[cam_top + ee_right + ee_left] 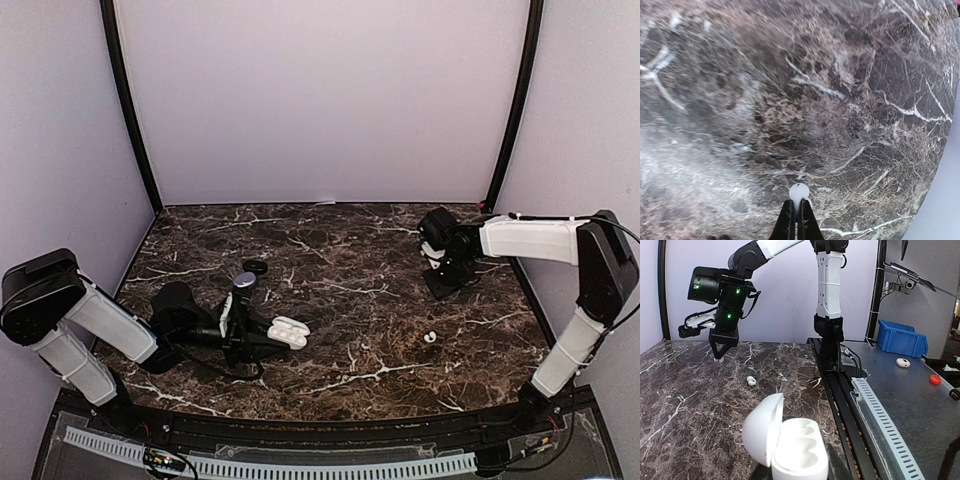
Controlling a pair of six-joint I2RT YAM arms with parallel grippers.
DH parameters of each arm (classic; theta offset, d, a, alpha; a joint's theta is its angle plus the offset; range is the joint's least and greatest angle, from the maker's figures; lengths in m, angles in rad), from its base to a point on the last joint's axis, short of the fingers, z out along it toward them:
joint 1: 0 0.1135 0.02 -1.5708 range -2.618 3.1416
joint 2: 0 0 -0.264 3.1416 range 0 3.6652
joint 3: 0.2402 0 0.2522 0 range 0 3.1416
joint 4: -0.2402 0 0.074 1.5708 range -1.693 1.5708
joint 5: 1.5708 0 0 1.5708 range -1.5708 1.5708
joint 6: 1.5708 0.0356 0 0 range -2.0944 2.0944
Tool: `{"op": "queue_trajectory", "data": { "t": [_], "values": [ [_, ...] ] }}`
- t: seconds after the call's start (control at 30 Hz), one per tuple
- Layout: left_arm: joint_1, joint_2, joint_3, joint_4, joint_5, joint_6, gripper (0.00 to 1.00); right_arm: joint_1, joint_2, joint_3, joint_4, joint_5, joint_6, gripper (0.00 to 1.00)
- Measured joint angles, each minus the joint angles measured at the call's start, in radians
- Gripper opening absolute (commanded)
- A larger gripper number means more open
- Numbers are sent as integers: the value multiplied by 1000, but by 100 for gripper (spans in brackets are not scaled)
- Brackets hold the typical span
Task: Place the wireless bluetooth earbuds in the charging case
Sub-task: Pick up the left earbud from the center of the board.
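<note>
the right pincer (796, 209) is pinched shut on one tiny glossy white earbud (799, 192). it holds the bud only by its very tips, and most of the bud sticks out past them. in the top view this pincer is at the upper right of the frame, up off the dark marble table (350, 250). the other tiny white earbud (430, 338) lies alone on the table, lower right in that view, touching nothing. the left pincer (270, 335), at the lower left, looks closed around the white oval plastic charging case (795, 452). its lid (762, 430) stands open, and the two little hollows inside look empty.

here is what could go wrong. the bud is round and shiny and the hold is very small, so a quick swing or a bump could make it pop out. then it would fall and roll away on the hard table. the case is well apart from the bud, so the bud has a long trip across the frame.

the bud may also come in turned the wrong way. then it would sit on top of the hollow and not drop in. pushing down hard could tip the case in the left pincer or knock the lid shut. the two arms could bump when they meet.
</note>
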Motion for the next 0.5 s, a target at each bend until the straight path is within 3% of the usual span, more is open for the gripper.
{"op": "queue_trajectory", "data": {
  "t": [0.17, 0.33, 0.5],
  "values": [
    [0, 0, 0, -2, 8, 2, 19, 0, -77, 2, 14, -124, -21, 0],
    [0, 22, -14, 63, 28, 2, 17, 18, -201, -4, 76, -368, -66, 0],
    [0, 53, -45, 133, 49, 10, 13, 131, -305, -20, 177, -598, -120, 0]
  ]
}}
